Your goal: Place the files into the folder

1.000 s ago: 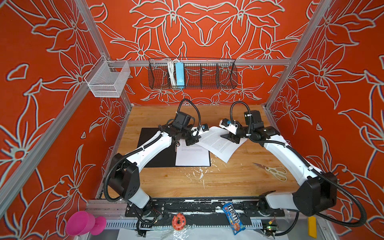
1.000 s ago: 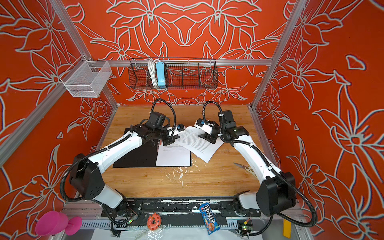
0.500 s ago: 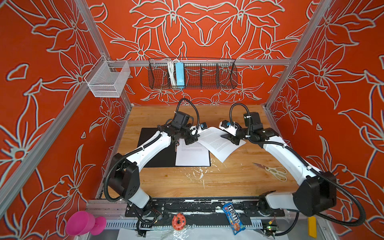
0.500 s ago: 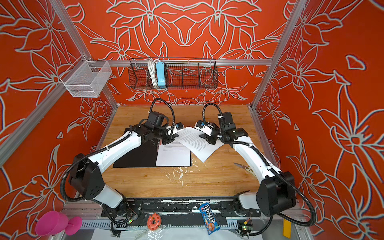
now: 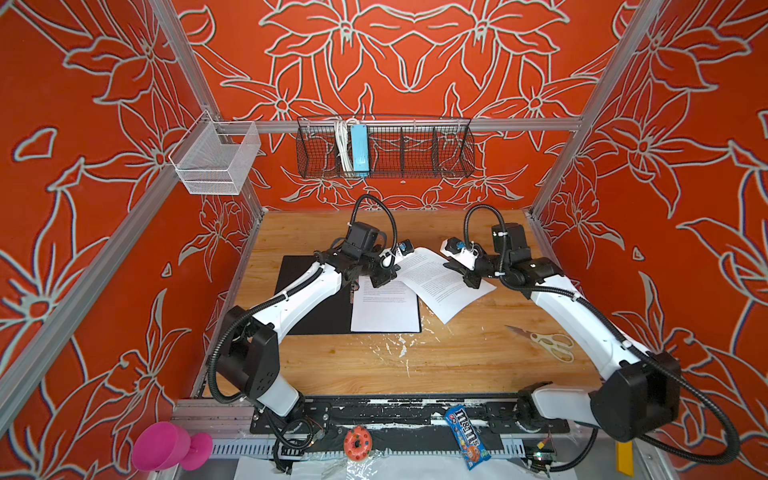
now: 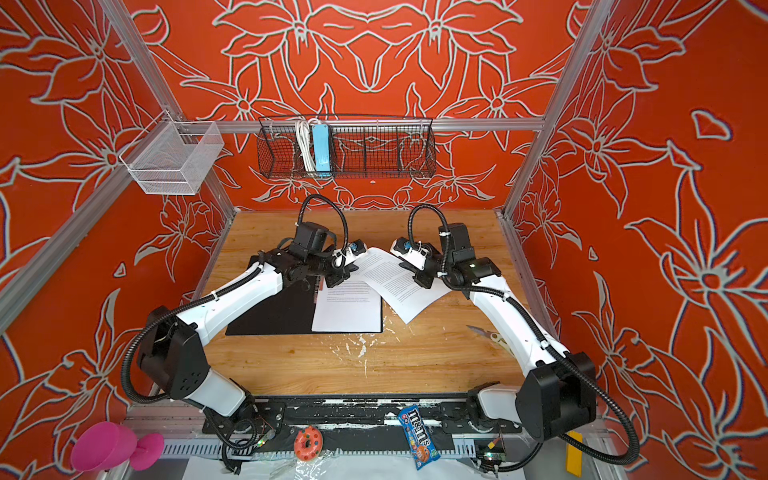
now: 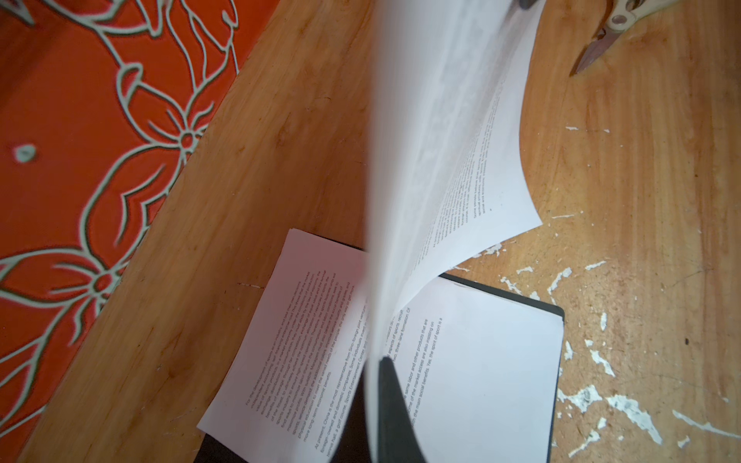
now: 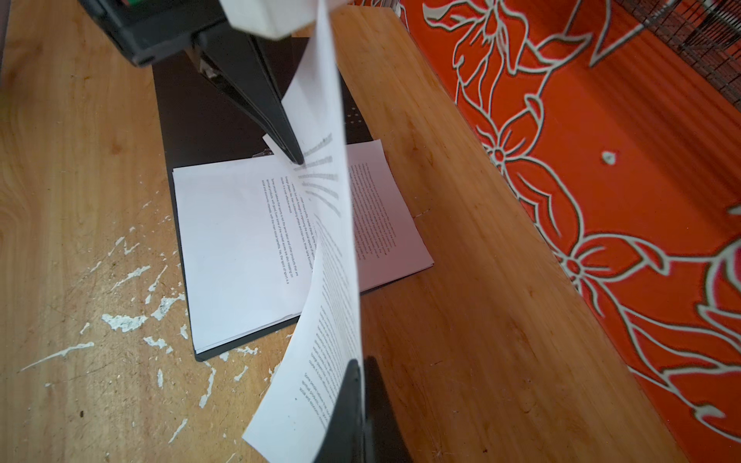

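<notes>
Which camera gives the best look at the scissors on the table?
A top view: the scissors lie whole on the table. In a top view the right arm hides most of their handles. The left wrist view catches blades and pivot; the right wrist view, nothing.

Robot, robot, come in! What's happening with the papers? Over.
Left tool and right tool both shut on one sheet, held in the air. Folder open, other sheets inside. Scissors aside, not blocking.
</notes>
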Controlling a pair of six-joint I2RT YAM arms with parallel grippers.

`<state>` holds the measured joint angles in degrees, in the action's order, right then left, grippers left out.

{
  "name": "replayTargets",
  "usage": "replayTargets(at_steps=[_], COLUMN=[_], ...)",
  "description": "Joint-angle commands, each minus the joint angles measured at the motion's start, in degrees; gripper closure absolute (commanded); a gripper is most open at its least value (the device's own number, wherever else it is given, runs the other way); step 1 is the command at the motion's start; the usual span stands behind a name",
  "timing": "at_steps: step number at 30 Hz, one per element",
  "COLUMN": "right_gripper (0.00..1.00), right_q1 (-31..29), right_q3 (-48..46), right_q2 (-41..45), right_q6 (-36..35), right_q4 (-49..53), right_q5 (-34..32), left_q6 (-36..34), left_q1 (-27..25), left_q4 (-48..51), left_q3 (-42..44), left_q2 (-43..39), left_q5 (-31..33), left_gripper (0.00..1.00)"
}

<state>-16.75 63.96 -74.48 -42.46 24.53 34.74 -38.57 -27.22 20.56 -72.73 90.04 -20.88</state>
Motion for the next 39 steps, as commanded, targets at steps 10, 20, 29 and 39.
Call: replayTargets(at_steps=[10, 20, 29, 39], right_gripper=[1.0, 1.0, 1.0, 1.0], right_q1=[-0.3, -5.04, -18.65, -23.76], right_q3=[3.88, 12.92, 16.14, 23.39], right_q2=[1.38, 0.18, 1.52, -3.45], right_q6=[17.35, 28.65, 43.77, 59.33], right_q4=[-5.7, 1.36, -2.04, -1.31], right_q5=[-2.36, -8.87, -13.32, -18.11], left_q6=[34.8, 56.2, 54.94, 62.12], left_q1=[0.85, 1.21, 1.21, 1.21], left_q4=[-8.65, 4.64, 13.31, 18.7], left_q3=[-4.0, 4.17, 20.14, 28.66], left_q2=[-9.57, -32.31, -60.34, -77.11], left_q5=[7.67, 6.33, 9.61, 21.97], left_gripper=[0.02, 0.02, 0.02, 0.02])
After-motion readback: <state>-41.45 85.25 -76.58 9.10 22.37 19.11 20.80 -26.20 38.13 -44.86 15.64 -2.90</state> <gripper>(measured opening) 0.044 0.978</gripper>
